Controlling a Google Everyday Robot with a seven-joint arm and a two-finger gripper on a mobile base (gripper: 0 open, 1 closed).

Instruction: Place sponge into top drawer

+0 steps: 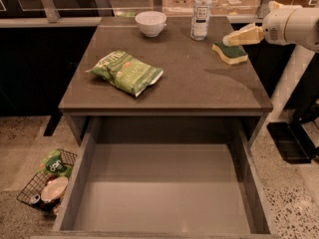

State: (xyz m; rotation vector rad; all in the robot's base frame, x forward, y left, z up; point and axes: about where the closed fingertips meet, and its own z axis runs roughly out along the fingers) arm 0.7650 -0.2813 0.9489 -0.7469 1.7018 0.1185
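1. Sponge [230, 53] lay on the table [199, 86] at its far right, near the bottle [201, 11]; not lifted.
2. Gripper [234, 39] hovered just above it; fully open.
3. Step judged: reach. Next move called for descent, grasp, then a carry to the open top drawer [164, 188].

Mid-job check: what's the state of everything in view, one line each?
Yellow sponge with dark green scouring top: lying flat at the right rear of the brown table, not lifted.
Wide grey top drawer: pulled open, nothing inside.
Cream claw: hovers just above the sponge's rear edge.
Clear plastic bottle: upright, capped.
White bowl: upright.
Crinkly green snack bag: lying flat.
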